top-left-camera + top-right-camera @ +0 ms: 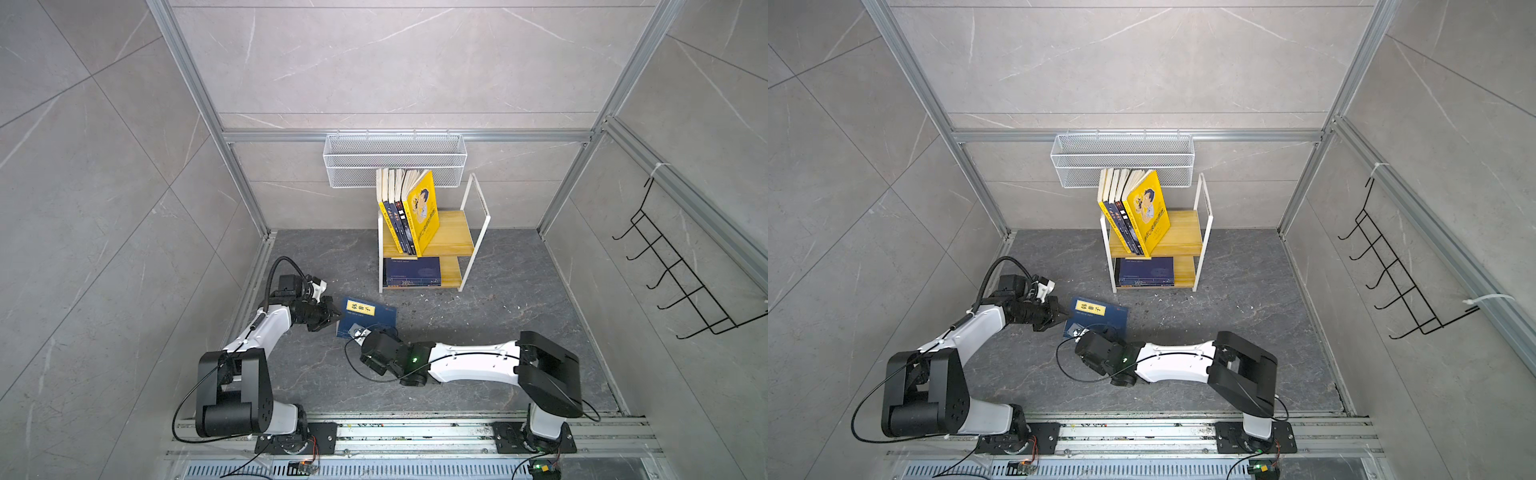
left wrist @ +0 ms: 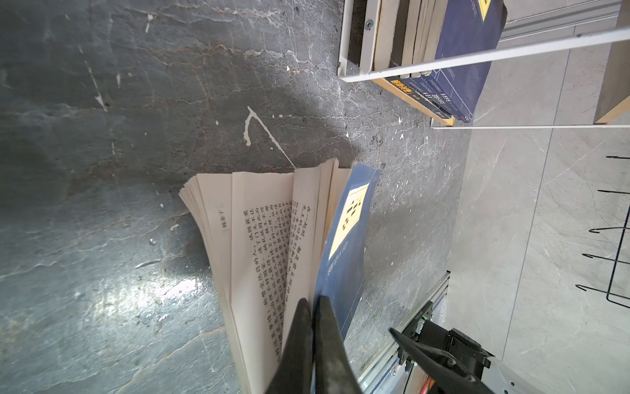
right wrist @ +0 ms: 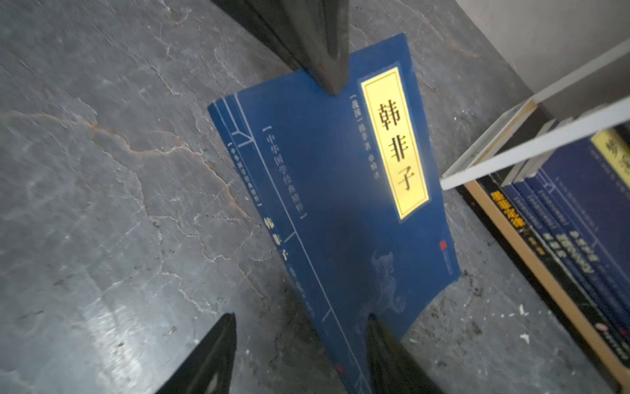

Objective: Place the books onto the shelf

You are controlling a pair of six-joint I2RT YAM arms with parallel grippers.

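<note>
Left gripper (image 1: 332,316) pinches the navy book (image 1: 370,318) on the floor (image 1: 498,332); right gripper (image 3: 301,317) gapes at its other end.
In both top views the navy book (image 1: 1100,316), with its yellow title label, sits just left of centre, below and left of the shelf (image 1: 474,232). The shelf's upper board carries a leaning row of books (image 1: 409,212) and its lower board a flat stack (image 1: 411,272). The left gripper (image 1: 1061,316) meets the book's left edge. Left wrist view: the left gripper (image 2: 312,300) has its jaws clamped together on the cover and a few leaves, the other pages fanning loose. Right wrist view: the right gripper's jaws stand wide apart, gripping nothing. One finger (image 3: 385,348) overlaps the book's corner; contact is unclear.
</note>
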